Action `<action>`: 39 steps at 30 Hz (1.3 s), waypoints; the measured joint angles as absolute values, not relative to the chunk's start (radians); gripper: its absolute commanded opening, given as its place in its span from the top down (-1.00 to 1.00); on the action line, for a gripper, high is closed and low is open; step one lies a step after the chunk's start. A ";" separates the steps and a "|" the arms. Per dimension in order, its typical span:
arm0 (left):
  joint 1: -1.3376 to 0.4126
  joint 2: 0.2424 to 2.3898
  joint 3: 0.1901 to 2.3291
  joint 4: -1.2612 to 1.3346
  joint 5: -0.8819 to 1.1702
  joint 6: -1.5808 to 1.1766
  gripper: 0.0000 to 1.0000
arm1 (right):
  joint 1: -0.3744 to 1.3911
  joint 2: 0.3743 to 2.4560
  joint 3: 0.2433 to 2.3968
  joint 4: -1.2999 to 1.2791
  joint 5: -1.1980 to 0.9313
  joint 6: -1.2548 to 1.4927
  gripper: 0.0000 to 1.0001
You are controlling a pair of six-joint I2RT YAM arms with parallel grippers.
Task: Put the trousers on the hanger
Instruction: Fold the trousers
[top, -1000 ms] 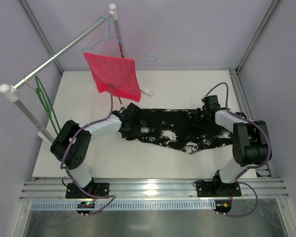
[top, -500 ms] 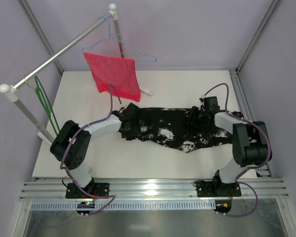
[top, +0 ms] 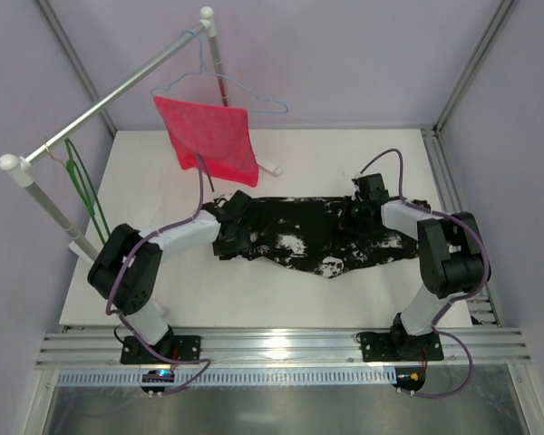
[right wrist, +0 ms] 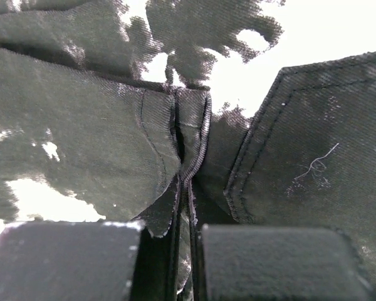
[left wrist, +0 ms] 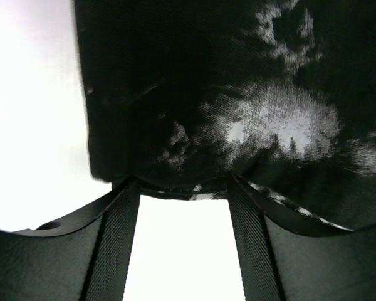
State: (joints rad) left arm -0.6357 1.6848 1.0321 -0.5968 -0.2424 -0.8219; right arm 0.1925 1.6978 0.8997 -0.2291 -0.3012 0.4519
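The black trousers (top: 308, 234) with white splotches lie across the middle of the white table (top: 154, 281). My left gripper (top: 228, 227) is at their left end, open. In the left wrist view the fingers (left wrist: 120, 238) stand wide apart with bare table between them, and the trousers' edge (left wrist: 175, 125) lies at the fingertips. My right gripper (top: 355, 213) is on their right part, shut on a folded seam of the trousers (right wrist: 81, 125), with the jaws (right wrist: 187, 226) nearly together. The green hanger (top: 83, 192) hangs from the rail at far left.
A grey rail (top: 109, 100) on white posts runs across the back left. A pale blue wire hanger (top: 245, 92) on it carries a red mesh cloth (top: 213, 136), which hangs just behind the left gripper. Metal frame posts stand at the table's back corners.
My right gripper has moved left with the fabric in it, so the trousers' right end has bunched towards the middle. The left gripper has barely moved.
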 measured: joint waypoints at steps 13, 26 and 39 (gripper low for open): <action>-0.628 1.409 1.102 -0.691 -0.307 -0.753 -0.47 | 0.100 1.507 1.073 -0.613 -0.254 0.380 0.93; -0.628 1.506 1.140 -0.683 -0.244 -0.704 -0.50 | -0.196 1.420 1.153 -0.787 -0.379 0.288 0.92; -0.596 1.775 1.216 -0.595 -0.098 -0.646 -0.54 | -0.186 1.600 1.079 -0.672 -0.424 0.287 0.92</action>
State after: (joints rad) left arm -0.5964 1.7748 1.2160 -0.5953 -0.0982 -0.6460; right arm -0.1860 1.6001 1.0786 -0.6716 -0.4244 0.2874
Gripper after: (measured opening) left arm 0.764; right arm 0.049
